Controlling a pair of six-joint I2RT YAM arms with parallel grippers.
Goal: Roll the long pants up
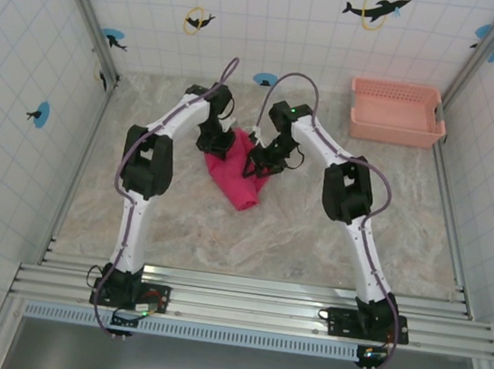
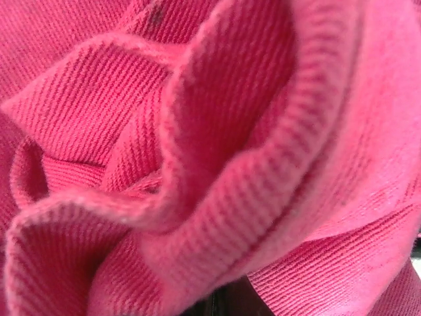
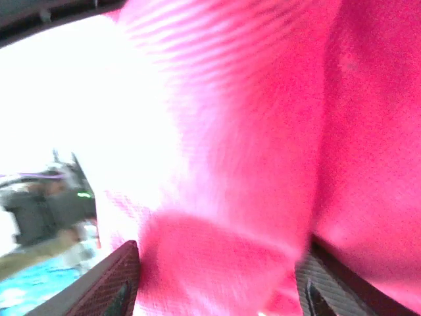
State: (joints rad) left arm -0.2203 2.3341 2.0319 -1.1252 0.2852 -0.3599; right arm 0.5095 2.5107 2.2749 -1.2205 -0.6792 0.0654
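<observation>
Bunched magenta long pants (image 1: 236, 181) taper to a point at frame centre. Both arms bend inward above; left gripper (image 1: 214, 140) clamped on cloth, right gripper (image 1: 263, 161) spread wide, cloth between its fingers.

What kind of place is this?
Probably a robot test booth dressed like a bathroom: white tiled walls with dolphin stickers, two robot arms bolted to metal rails, a pink basket.
</observation>
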